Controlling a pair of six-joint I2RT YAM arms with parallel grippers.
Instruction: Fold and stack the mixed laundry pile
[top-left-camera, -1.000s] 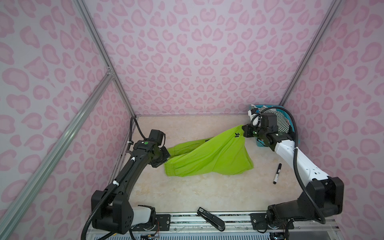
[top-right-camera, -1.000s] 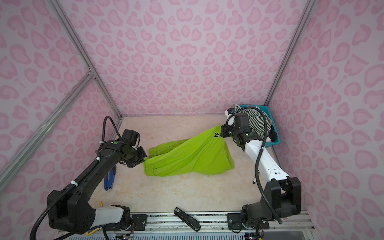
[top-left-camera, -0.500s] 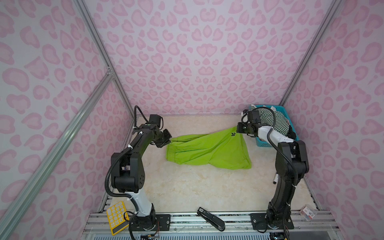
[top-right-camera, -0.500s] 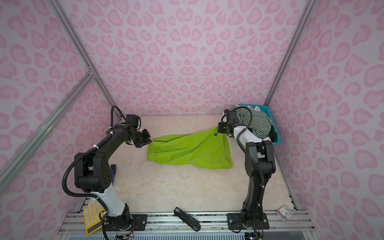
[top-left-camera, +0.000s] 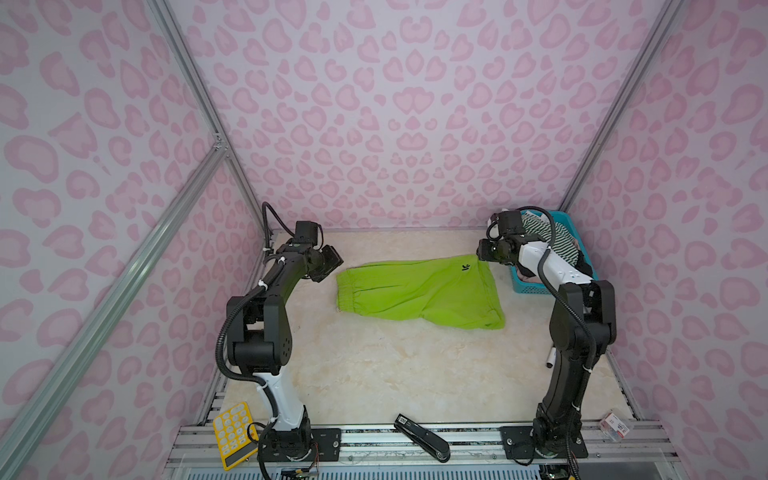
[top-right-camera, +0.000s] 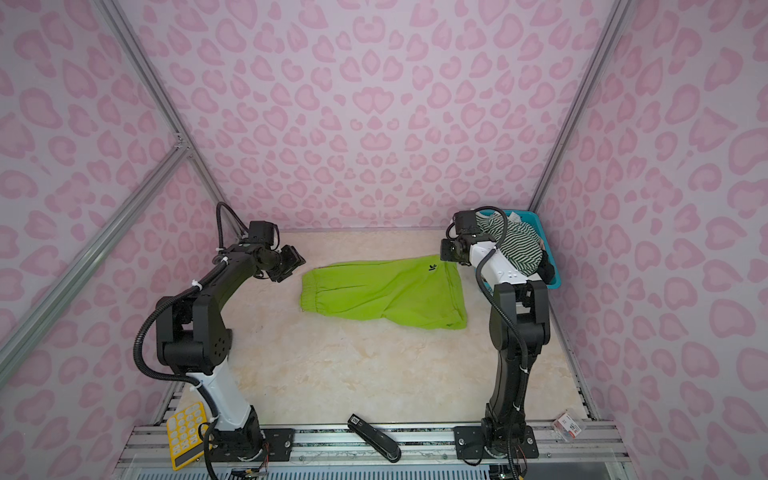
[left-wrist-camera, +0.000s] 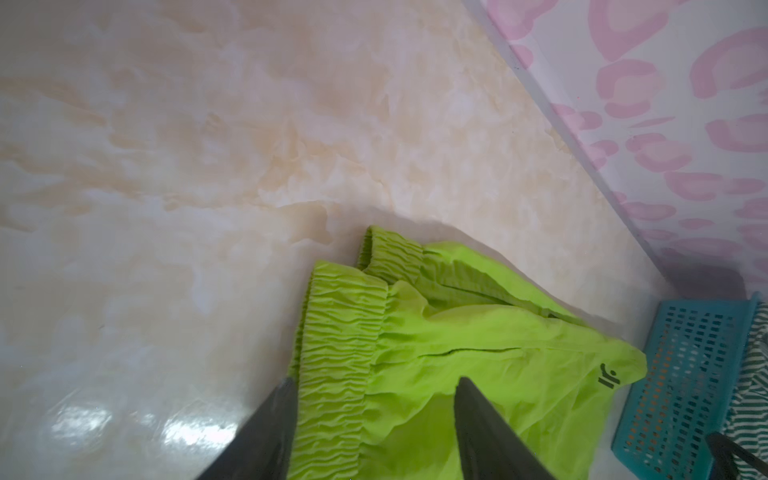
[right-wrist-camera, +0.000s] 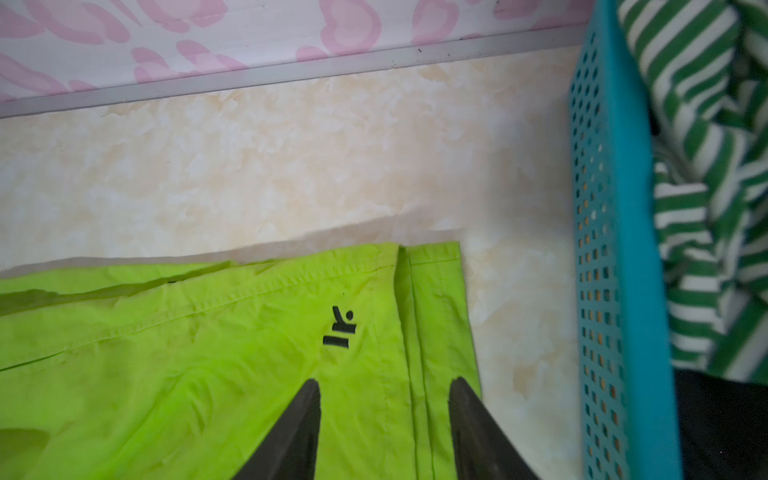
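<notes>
Between left gripper (top-left-camera: 331, 266) and right gripper (top-left-camera: 482, 254), lime-green shorts (top-left-camera: 419, 293), flat.

Centre to 6 o'clock: table (top-left-camera: 374, 374) bare, free passage.
12 o'clock: shorts (top-left-camera: 415, 291) flat, low obstacle.
2 o'clock: basket (top-left-camera: 536, 286), heaped clothes (top-left-camera: 561, 245), blocks way.

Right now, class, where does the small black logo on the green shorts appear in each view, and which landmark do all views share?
In a top view: logo on the shorts' far edge, toward the basket.
In a top view: the same spot.
Left wrist: on the shorts' corner nearest the basket.
Right wrist: mid-picture, by the hem, basket alongside.
Shared landmark: the teal basket.
</notes>
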